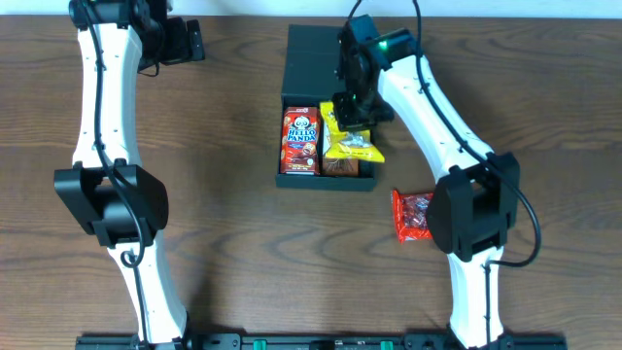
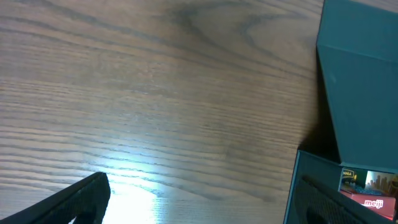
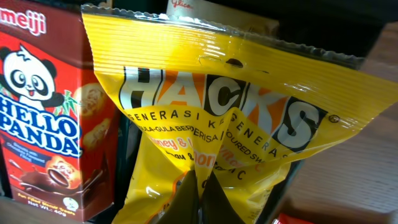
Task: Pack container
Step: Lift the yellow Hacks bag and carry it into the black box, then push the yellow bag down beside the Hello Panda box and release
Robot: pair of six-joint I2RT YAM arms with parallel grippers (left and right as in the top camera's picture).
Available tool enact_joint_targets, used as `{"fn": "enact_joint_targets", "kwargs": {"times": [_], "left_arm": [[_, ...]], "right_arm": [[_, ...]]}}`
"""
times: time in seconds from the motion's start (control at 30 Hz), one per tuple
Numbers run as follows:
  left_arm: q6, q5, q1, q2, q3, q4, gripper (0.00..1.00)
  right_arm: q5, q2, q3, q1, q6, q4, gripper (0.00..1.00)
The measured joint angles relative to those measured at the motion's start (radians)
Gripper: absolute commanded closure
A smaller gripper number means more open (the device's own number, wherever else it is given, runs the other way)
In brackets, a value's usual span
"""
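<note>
The dark teal container (image 1: 292,92) lies at the table's middle back, its flap lid (image 1: 313,53) folded open away from me. A red Hello Panda box (image 1: 300,141) lies in its left half. My right gripper (image 1: 351,119) hangs over the right half, shut on a fold of the yellow Hacks bag (image 1: 354,148). In the right wrist view the fingers (image 3: 186,202) pinch the bag (image 3: 217,106) beside the Hello Panda box (image 3: 50,124). My left gripper (image 1: 187,41) stands open at the far left back, with only bare wood between its fingers (image 2: 81,199). The container's wall (image 2: 360,93) shows at the right.
A red snack pack (image 1: 412,214) lies on the table right of the container, close to the right arm's elbow. A brown pack (image 1: 340,168) sits in the container under the yellow bag. The wooden table (image 1: 224,194) spreads between the two arms.
</note>
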State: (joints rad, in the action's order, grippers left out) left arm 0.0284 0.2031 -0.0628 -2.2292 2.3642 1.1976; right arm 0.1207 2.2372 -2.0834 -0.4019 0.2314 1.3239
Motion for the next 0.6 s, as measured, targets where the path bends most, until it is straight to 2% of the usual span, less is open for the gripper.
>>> {"fn": "enact_joint_targets", "kwargs": {"times": [0.2,0.27,0.37,0.47,0.5,0.53,0.6], "left_arm": [[0.0,0.0,0.0,0.0,0.0,0.0,0.05],[0.0,0.0,0.0,0.0,0.0,0.0,0.05],[0.0,0.0,0.0,0.0,0.0,0.0,0.05],[0.0,0.0,0.0,0.0,0.0,0.0,0.05],[0.0,0.0,0.0,0.0,0.0,0.0,0.05],[0.0,0.0,0.0,0.0,0.0,0.0,0.04],[0.0,0.0,0.0,0.0,0.0,0.0,0.05]], "right_arm": [[0.003,0.0,0.067,-0.019,0.003,-0.066,0.97],[0.003,0.0,0.098,-0.029,0.011,-0.081,0.56],[0.002,0.0,0.119,-0.04,0.011,-0.085,0.36],[-0.015,0.0,0.122,-0.044,0.014,-0.088,0.36],[-0.027,0.0,0.122,-0.044,0.014,-0.087,0.4],[-0.04,0.0,0.122,-0.044,0.014,-0.085,0.46],[-0.061,0.0,0.122,-0.043,0.017,-0.076,0.66]]}}
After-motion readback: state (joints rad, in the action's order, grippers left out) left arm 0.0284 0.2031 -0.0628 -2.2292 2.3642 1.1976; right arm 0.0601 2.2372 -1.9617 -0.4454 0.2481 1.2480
